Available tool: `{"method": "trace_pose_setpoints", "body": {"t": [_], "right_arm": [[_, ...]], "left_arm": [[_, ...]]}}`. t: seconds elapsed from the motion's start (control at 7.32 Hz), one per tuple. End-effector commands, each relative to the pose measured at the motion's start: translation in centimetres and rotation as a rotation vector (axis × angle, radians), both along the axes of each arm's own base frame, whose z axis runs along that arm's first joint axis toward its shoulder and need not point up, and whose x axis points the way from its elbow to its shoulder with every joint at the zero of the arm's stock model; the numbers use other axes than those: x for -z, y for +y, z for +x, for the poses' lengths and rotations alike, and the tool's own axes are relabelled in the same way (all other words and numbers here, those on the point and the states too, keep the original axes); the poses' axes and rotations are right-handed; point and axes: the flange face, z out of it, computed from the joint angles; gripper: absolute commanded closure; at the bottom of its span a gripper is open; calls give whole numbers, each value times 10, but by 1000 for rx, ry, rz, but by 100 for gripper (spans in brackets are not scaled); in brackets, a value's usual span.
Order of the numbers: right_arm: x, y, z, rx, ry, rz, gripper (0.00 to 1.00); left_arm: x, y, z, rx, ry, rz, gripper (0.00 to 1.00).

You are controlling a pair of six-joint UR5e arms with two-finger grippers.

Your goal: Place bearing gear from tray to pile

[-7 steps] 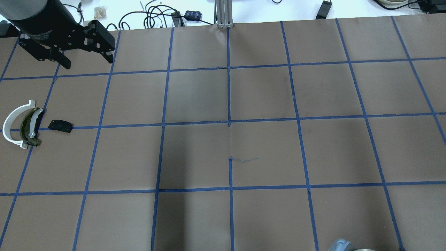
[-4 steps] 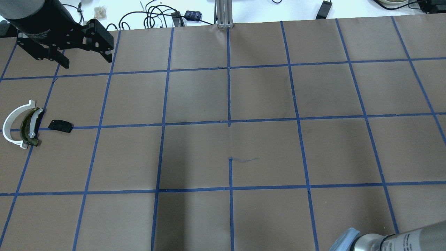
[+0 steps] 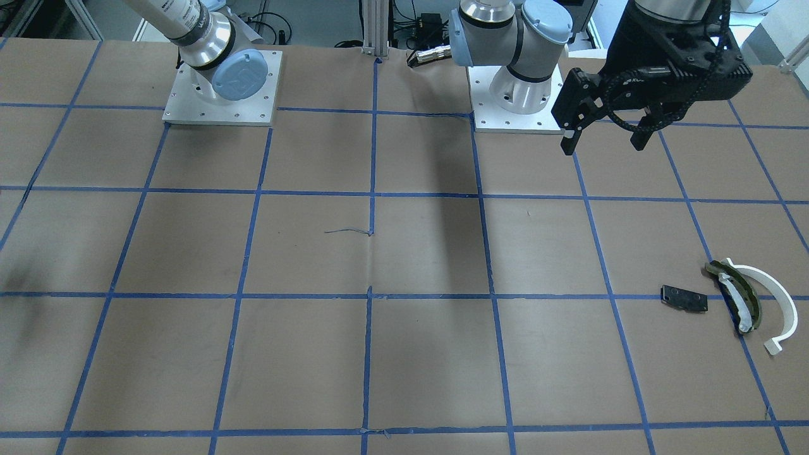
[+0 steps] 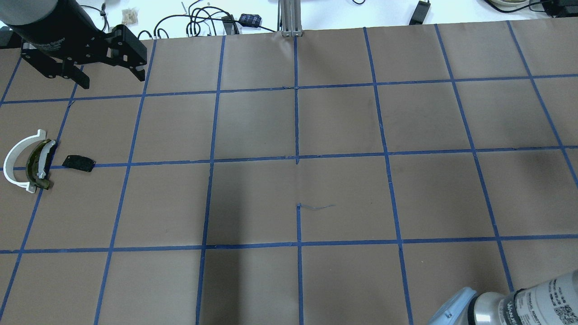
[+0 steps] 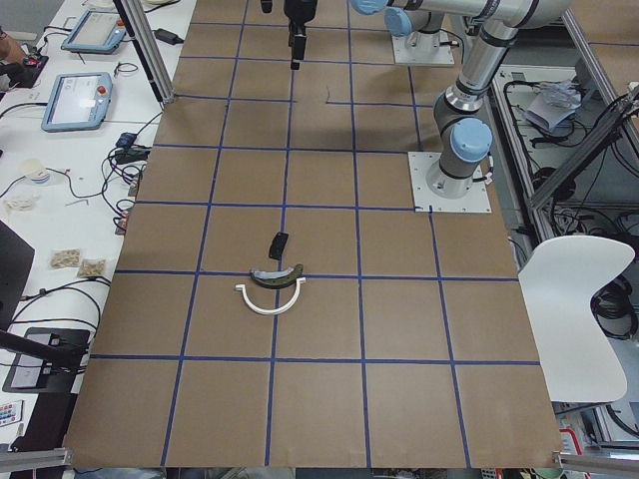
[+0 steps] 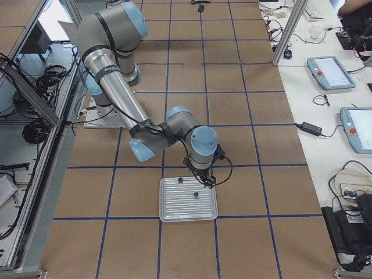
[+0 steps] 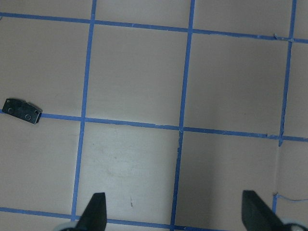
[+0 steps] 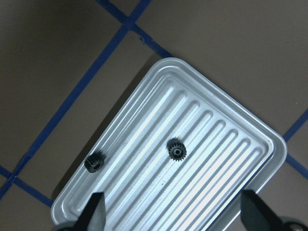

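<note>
Above the tray [image 8: 211, 139], the right tool [image 8: 173, 195] hangs wide open, empty.

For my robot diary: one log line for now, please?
right gripper open above tray | two gears inside | left gripper open, empty

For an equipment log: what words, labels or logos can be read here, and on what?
"UR", faint logo: right arm's blue joint cap.
Right arm's label: print and code, too blurred to read.
Left end effector: white lettering on its body, too small to read.
</note>
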Motion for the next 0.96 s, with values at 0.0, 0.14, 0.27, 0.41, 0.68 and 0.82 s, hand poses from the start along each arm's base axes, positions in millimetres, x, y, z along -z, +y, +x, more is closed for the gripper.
{"method": "trace_pose_setpoints", "body": {"t": [0.0,0.14,0.27,0.41,0.68,0.82], "right_arm": [[38,-2,-21,187,31,-18,2],[51,-2,-21,251,12,-10,4],[79,0,-16,262,-27,19,4],[91,3,-12,267,-37,26,5],[100,4,-8,271,-40,18,8],[100,3,-10,270,-27,7,14]], "left_arm": [[0,0,0,0,0,0,0],[0,0,0,0,0,0,0],[0,0,0,0,0,0,0],[0,0,0,0,0,0,0],[0,1,0,0,-1,6,0],[0,1,0,0,-1,6,0]]}}
